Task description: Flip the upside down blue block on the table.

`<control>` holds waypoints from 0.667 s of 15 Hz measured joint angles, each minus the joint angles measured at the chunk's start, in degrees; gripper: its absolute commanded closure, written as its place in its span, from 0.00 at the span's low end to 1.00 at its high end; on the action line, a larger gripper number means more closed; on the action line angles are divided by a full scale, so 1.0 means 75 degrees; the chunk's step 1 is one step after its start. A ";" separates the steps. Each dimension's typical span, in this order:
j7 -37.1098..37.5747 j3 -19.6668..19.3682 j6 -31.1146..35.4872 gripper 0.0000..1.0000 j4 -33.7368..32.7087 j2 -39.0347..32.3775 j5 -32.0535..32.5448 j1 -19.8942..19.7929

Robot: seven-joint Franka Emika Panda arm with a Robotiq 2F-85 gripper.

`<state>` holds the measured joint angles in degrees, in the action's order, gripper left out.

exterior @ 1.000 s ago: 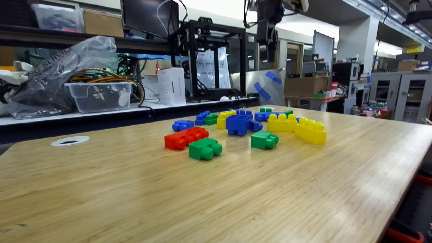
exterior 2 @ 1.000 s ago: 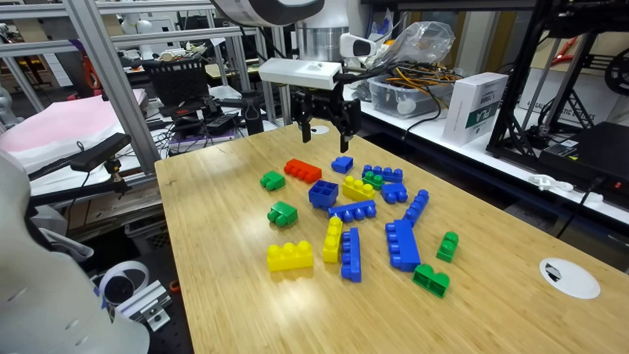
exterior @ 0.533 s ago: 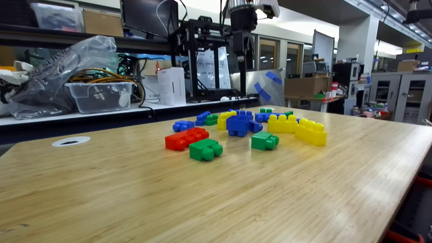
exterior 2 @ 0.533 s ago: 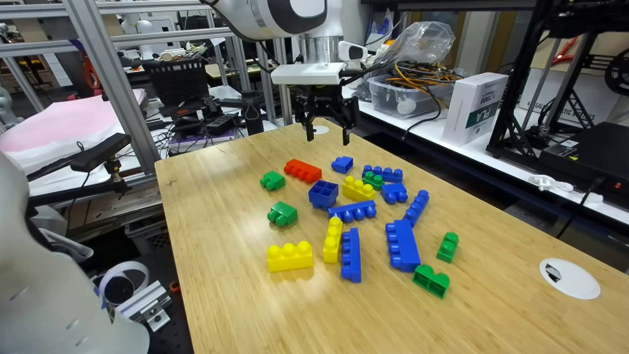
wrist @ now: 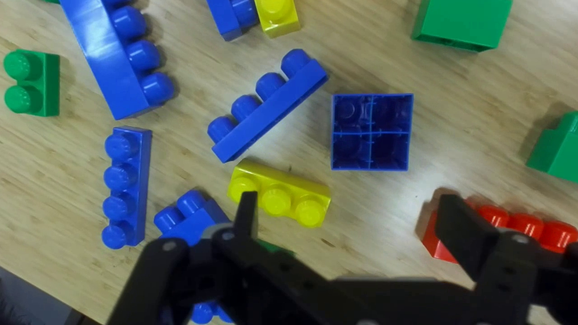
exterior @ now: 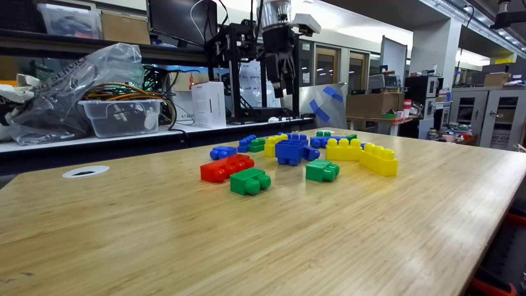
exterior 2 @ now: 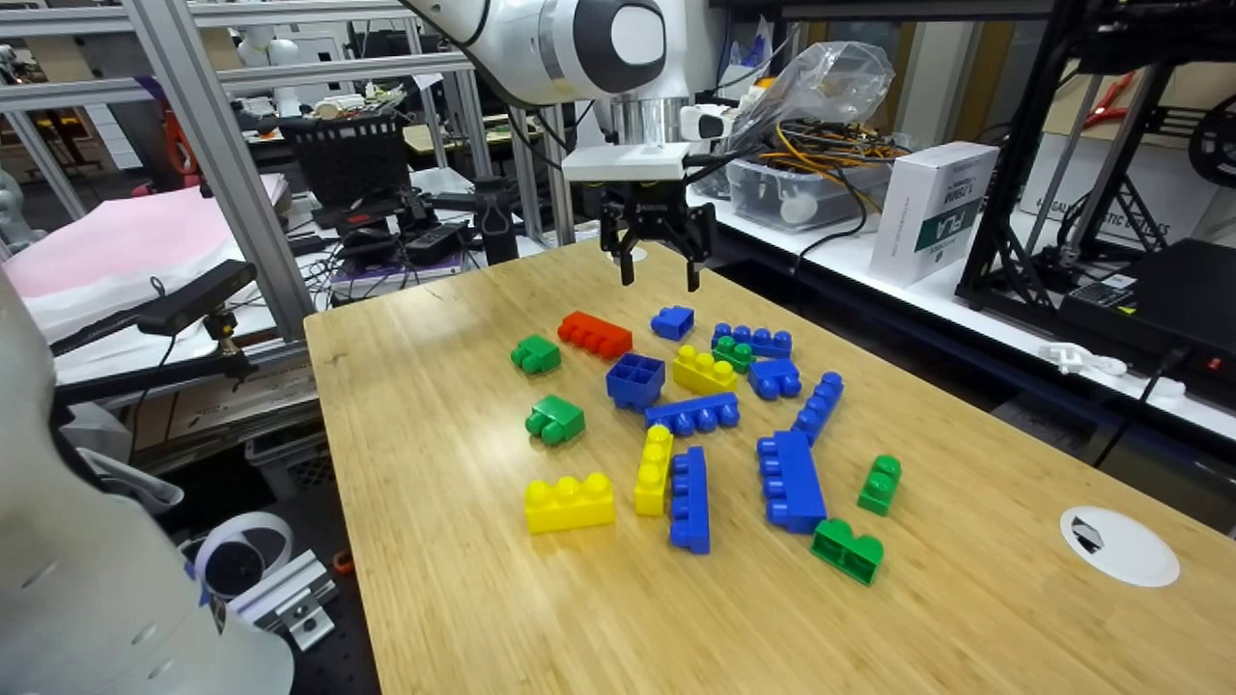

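**Blue block [wrist: 372, 132] lies hollow side up, well apart from the gripper [exterior 2: 660, 278]**

We find the block on the table [exterior 2: 463, 541], lower than the gripper. In the wrist view it sits right of centre in the upper half of the frame, higher than the black fingertips [wrist: 247, 210] and, from side to side, between them. Those tips stand wide apart, one near lower centre and one at lower right.

In an exterior view we see the gripper hanging at top centre, pointing down; above it a silvery cuff [exterior 2: 649, 121] points down from a white arm [exterior 2: 526, 48] that slants in from the top edge.

Dark plastic gives the block a squarish, chunky shape: from the wrist camera we look into four square cells parted by thin crossed walls, and in an exterior view we make out its rounded studs underneath. Streaky grain runs through the table's pale wood. Just beside the block in the wrist view, a longer blue brick [wrist: 273, 113] lies on its side, four domed studs showing; lower in that frame a yellow brick [wrist: 284, 186] stands studs up. In an exterior view we note a glossy red brick [exterior: 227, 167] on its side near a green brick [exterior: 242, 180].
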<state>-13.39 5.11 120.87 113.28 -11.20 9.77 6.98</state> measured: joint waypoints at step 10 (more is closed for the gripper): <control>0.0342 0.0096 -0.0540 0.00 -0.0341 -0.0601 -0.0015 0.0108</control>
<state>-10.83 5.83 116.83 110.73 -15.70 9.66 7.79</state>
